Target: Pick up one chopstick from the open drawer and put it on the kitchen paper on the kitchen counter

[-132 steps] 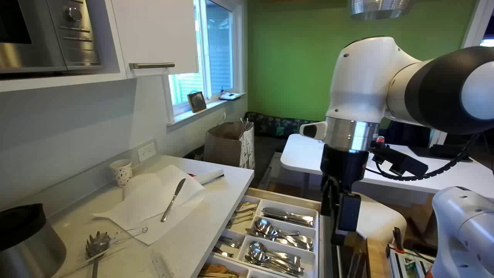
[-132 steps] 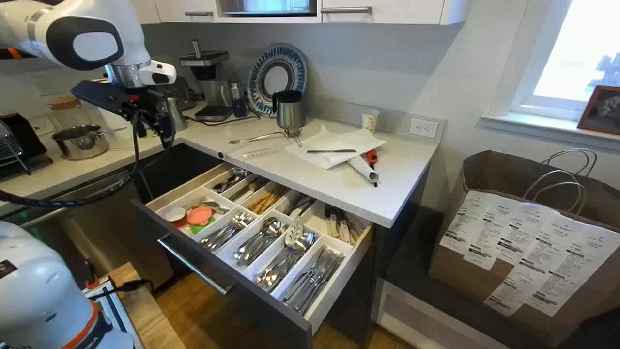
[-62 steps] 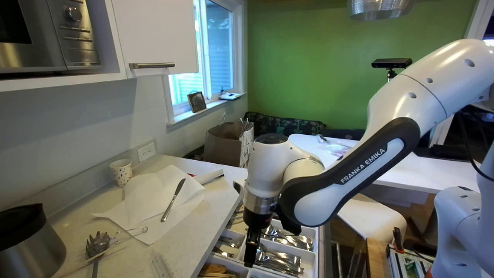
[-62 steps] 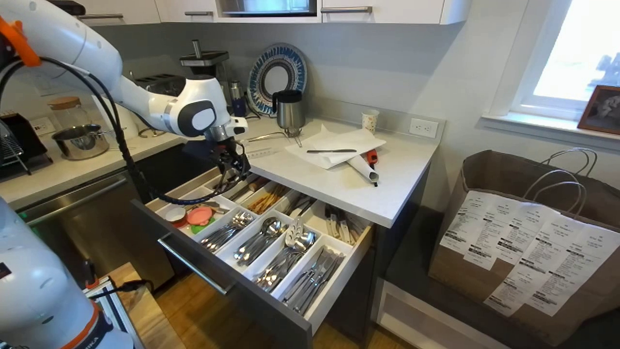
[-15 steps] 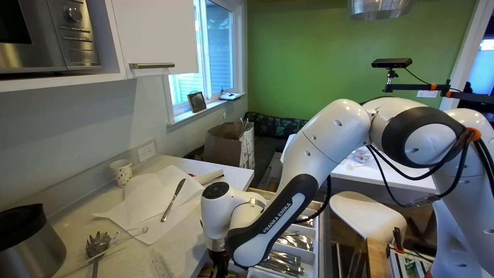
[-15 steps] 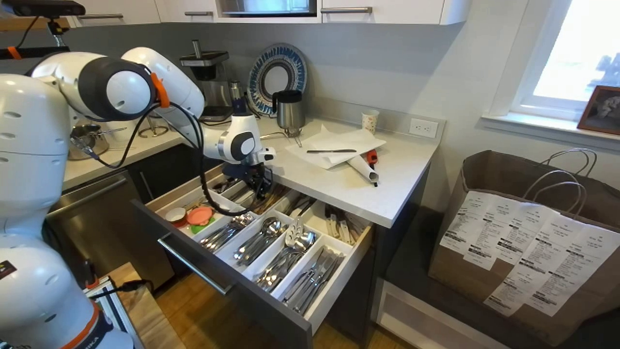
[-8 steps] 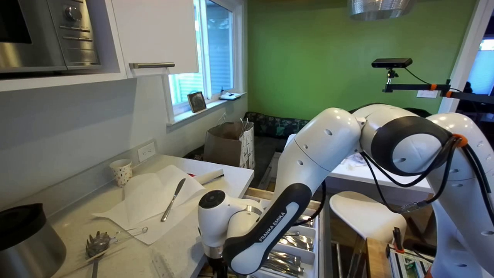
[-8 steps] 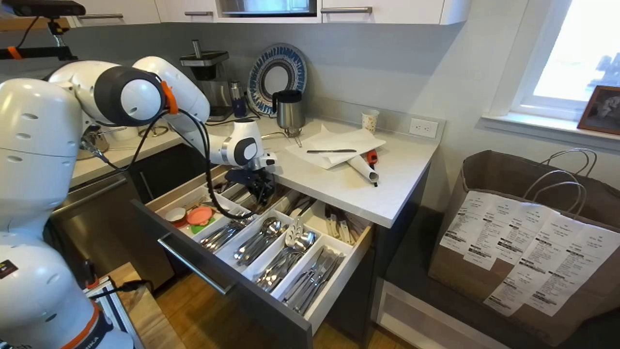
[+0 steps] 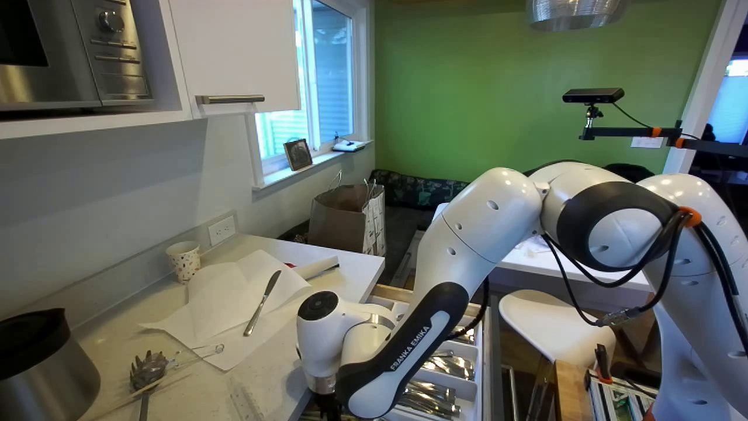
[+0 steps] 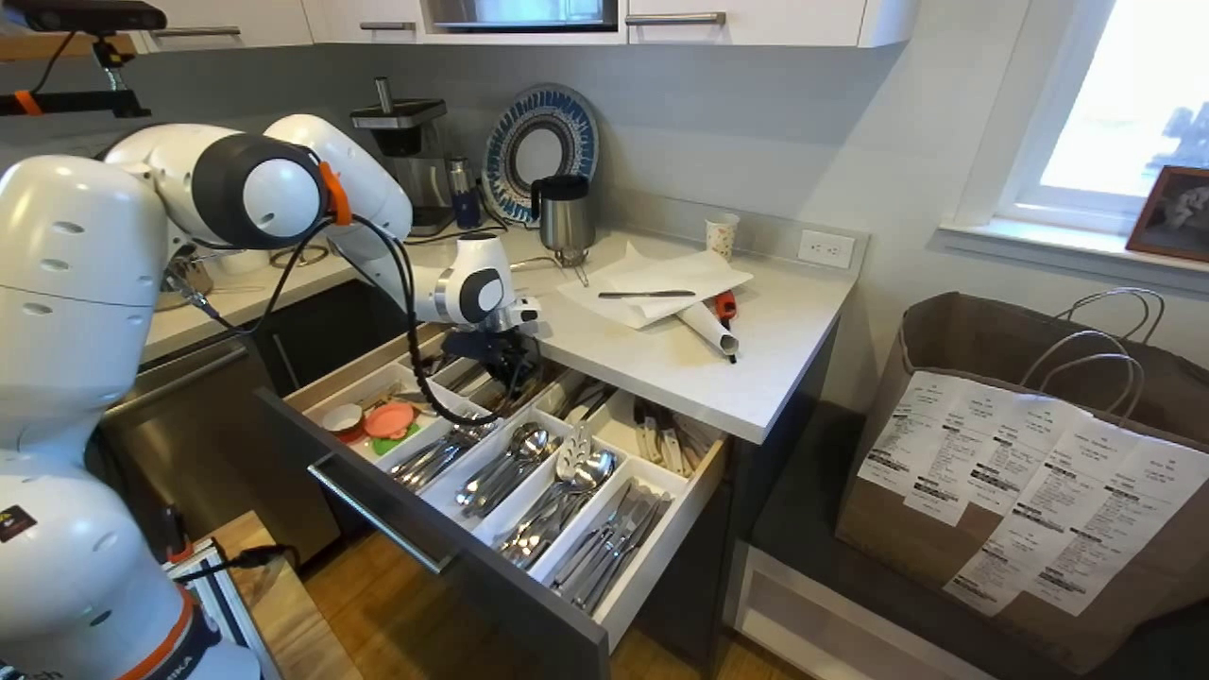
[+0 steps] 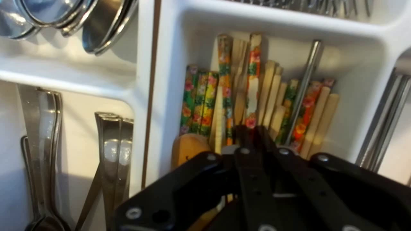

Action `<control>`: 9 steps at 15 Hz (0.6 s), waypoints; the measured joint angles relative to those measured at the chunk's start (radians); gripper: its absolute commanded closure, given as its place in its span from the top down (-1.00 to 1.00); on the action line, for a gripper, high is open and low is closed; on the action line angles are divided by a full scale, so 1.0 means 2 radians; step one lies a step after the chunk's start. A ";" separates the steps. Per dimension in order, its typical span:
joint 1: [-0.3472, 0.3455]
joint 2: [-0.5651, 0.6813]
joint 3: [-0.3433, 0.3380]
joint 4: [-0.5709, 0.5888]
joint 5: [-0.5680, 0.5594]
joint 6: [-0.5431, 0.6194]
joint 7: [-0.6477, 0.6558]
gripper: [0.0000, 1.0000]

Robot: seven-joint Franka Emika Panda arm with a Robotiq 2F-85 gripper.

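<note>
In the wrist view my gripper (image 11: 250, 128) reaches into a white tray compartment of the drawer (image 10: 491, 586). It is shut on a chopstick (image 11: 254, 61) with a red floral pattern, whose far end sticks out beyond the fingertips. Its near end is hidden under the gripper. Other flowered and plain wooden chopsticks lie closely on both sides, with a metal stick among them. White, wrinkled kitchen paper (image 9: 219, 292) lies on the pale kitchen counter (image 9: 350, 280), a knife on top of it. In one exterior view the fingers are below the picture's edge; in the other they reach into the drawer.
Low compartment walls (image 11: 163, 96) surround the chopsticks; a rounded wooden handle (image 11: 189, 146) sits just left of the fingers. The counter's edge overhangs the drawer's back. A jug (image 10: 567, 222), a speckled cup (image 10: 722, 231) and a paper roll (image 10: 708, 326) stand or lie on the counter.
Over several seconds the arm has swung in over the drawer and come down to the chopstick compartment. During the last second it has sunk slightly lower. The drawer and paper have not moved.
</note>
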 measured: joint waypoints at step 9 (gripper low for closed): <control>-0.007 -0.011 0.007 -0.002 0.011 -0.001 -0.013 -0.96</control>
